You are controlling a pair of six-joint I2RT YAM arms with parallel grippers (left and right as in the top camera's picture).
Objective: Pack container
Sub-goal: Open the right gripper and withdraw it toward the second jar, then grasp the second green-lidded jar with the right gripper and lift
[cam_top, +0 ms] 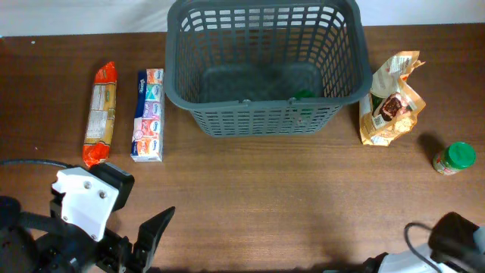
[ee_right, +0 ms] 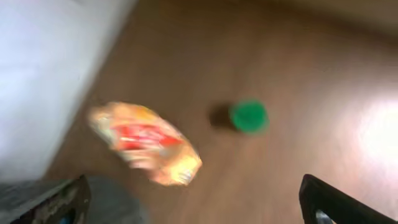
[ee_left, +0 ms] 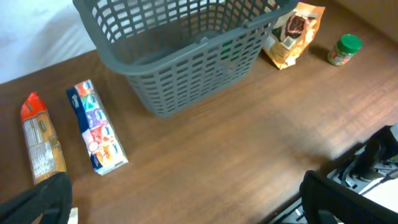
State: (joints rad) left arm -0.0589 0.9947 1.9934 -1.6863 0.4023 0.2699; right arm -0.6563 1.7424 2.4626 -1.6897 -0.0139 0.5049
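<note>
The container, a dark grey slotted basket (cam_top: 265, 115), stands at the back centre of the table and also shows in the left wrist view (ee_left: 180, 74). A small green item (cam_top: 304, 95) lies inside it by the front wall. My left gripper (cam_top: 144, 243) is at the front left, open and empty, far from the basket; its fingers are spread wide in the left wrist view (ee_left: 186, 208). My right gripper (ee_right: 199, 205) is open and empty. Only part of the right arm (cam_top: 455, 241) shows at the front right of the overhead view.
An orange-red pasta packet (cam_top: 100, 114) and a blue-white pack (cam_top: 148, 114) lie left of the basket. An orange snack bag (cam_top: 392, 98) and a green-lidded jar (cam_top: 455, 159) stand to its right; both show blurred in the right wrist view, bag (ee_right: 146, 144), jar (ee_right: 249, 116).
</note>
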